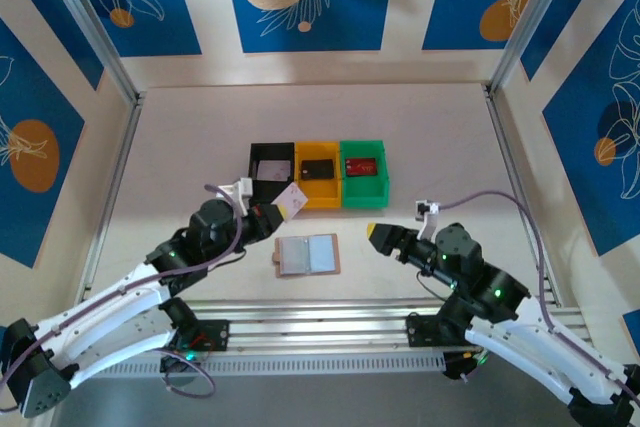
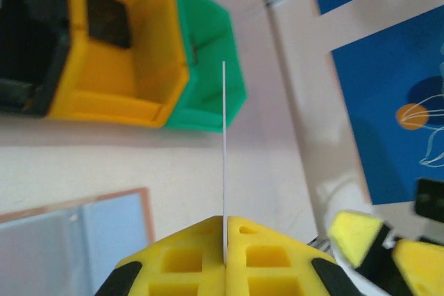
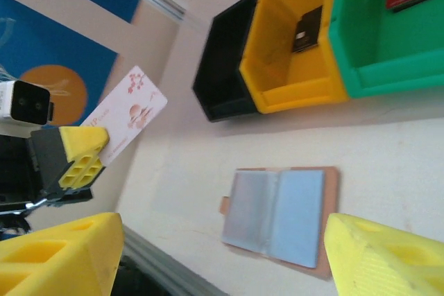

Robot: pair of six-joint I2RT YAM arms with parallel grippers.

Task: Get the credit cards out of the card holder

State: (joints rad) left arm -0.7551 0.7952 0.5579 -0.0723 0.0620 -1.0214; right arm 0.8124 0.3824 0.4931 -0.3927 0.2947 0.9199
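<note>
The tan card holder (image 1: 308, 255) lies open and flat on the table, its pale grey-blue pockets (image 3: 281, 216) facing up. My left gripper (image 1: 283, 209) is shut on a white credit card (image 3: 128, 112) with a pink floral print. It holds the card in the air left of and above the holder, edge-on (image 2: 224, 150) in the left wrist view. My right gripper (image 1: 378, 235) hovers open to the right of the holder, its yellow fingers (image 3: 55, 254) wide apart and empty. A dark credit card (image 1: 318, 167) lies in the yellow bin, a red one (image 1: 361, 165) in the green bin.
Black (image 1: 271, 169), yellow (image 1: 317, 187) and green (image 1: 363, 189) bins stand side by side just behind the holder. An aluminium rail (image 1: 320, 317) runs along the near table edge. Frame posts rise at the back corners.
</note>
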